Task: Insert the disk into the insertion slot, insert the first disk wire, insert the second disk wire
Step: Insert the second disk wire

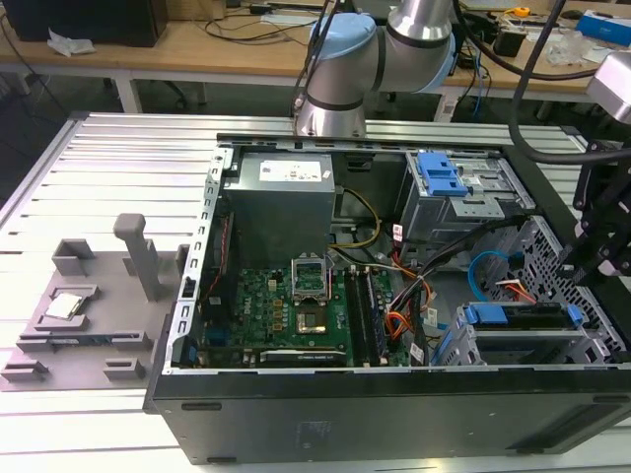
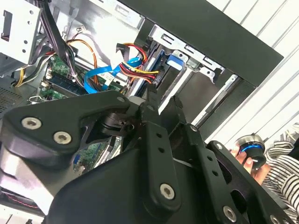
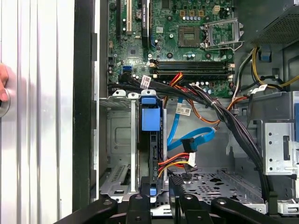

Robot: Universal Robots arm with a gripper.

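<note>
The disk [image 1: 521, 317], in its blue carrier, sits inside the insertion slot [image 1: 544, 246], the perforated grey cage at the exterior view's right. In the first wrist view the disk [image 3: 150, 119] shows edge-on in the bay. The first disk wire [image 3: 174, 163], a red, orange and yellow bundle, runs to the disk's rear edge. The second disk wire [image 3: 198, 139], light blue, loops beside it with its dark plug hanging free. My gripper [image 3: 162, 183] hovers just behind the disk's rear edge, open by a narrow gap with nothing held. The gripper [image 2: 163, 99] and both wires also show in the second wrist view.
The open computer case [image 1: 394, 404] lies on a slatted metal table. A taller grey cage with a blue latch [image 1: 441, 177], the motherboard [image 1: 286, 305] and black cable bundles [image 3: 219, 112] crowd the inside. A person's hand [image 2: 247, 156] holds a small device outside the case wall.
</note>
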